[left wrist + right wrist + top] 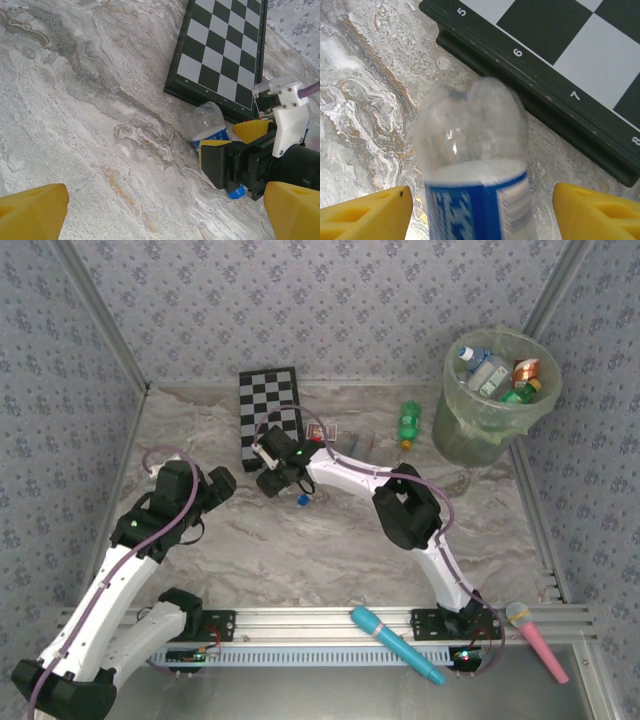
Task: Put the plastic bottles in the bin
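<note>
**Right gripper straddling clear bottle beside chessboard**

- Right gripper (481,209): yellow fingers apart, 1 on each side of a clear bottle (470,140) with a blue label. A sliver of table shows between each fingertip and the bottle, so no clamp.
- The bottle lies on its side on the marble table (330,550), base end just beside the near edge of the chessboard (545,50), blue cap toward the near side.
- Left gripper (162,220): fingers wide apart, nothing between them, hanging over bare marble left of the bottle.
- Green bottle (409,423) lies on the table far right, just left of the bin (470,435).
- The bin stands in the far right corner with several bottles (490,370) inside: clear, green, 1 brownish-orange.
- Blue stick (395,642) and pink stick (535,640) lie on the near rail.
</note>
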You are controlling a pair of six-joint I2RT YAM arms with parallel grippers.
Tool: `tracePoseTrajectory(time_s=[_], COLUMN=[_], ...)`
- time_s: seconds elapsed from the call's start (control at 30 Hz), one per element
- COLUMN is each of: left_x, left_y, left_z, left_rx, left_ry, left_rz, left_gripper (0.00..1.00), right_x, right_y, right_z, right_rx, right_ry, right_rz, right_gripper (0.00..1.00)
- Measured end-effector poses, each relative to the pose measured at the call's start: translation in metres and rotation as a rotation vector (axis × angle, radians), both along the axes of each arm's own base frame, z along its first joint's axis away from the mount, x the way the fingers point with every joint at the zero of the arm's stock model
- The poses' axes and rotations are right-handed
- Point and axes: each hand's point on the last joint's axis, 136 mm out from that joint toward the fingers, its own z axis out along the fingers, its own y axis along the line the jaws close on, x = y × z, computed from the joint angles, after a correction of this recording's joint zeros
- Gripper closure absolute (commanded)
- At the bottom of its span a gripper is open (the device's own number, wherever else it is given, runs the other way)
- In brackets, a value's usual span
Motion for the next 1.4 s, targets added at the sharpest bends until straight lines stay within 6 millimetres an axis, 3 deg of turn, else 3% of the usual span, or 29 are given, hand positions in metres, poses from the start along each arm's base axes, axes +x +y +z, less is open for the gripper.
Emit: tracePoseTrajectory(time_s=[0.27, 0.37, 0.5, 0.77, 0.9, 1.17, 1.27, 1.4], left_x=[0.000, 0.000, 0.000, 0.004, 0.008, 0.018, 0.024, 0.037], left_y=[0.000, 0.000, 0.000, -0.001, -0.003, -0.009, -0.016, -0.032], left_z=[0.000, 0.000, 0.000, -0.004, -0.003, 0.003, 0.008, 0.019], left_rx=[0.000, 0.000, 0.003, 0.025, 0.030, 0.029, 0.023, 0.003], left_ry=[0.000, 0.000, 0.000, 0.011, 0.007, -0.012, -0.023, -0.053], left_rz=[0.000, -0.001, -0.003, -0.016, -0.025, -0.048, -0.076, -0.142], left_gripper=[0.00, 0.00, 0.00, 0.00, 0.00, 0.00, 0.00, 0.00], right_x=[-0.008, -0.011, -0.014, -0.020, -0.024, -0.024, -0.019, 0.000], right_y=[-0.004, -0.003, -0.001, -0.007, -0.013, -0.028, -0.043, -0.078], right_z=[-0.022, -0.023, -0.023, -0.018, 0.007, 0.094, 0.114, 0.148], right_rx=[-0.058, -0.062, -0.068, -0.075, -0.057, 0.057, 0.076, 0.091], right_ry=[0.035, 0.036, 0.032, 0.029, -0.001, -0.121, -0.152, -0.206], right_rz=[0.006, 0.014, 0.032, 0.037, 0.048, 0.053, 0.040, -0.018], right_gripper=[0.29, 0.30, 0.42, 0.42, 0.44, 0.45, 0.45, 0.45])
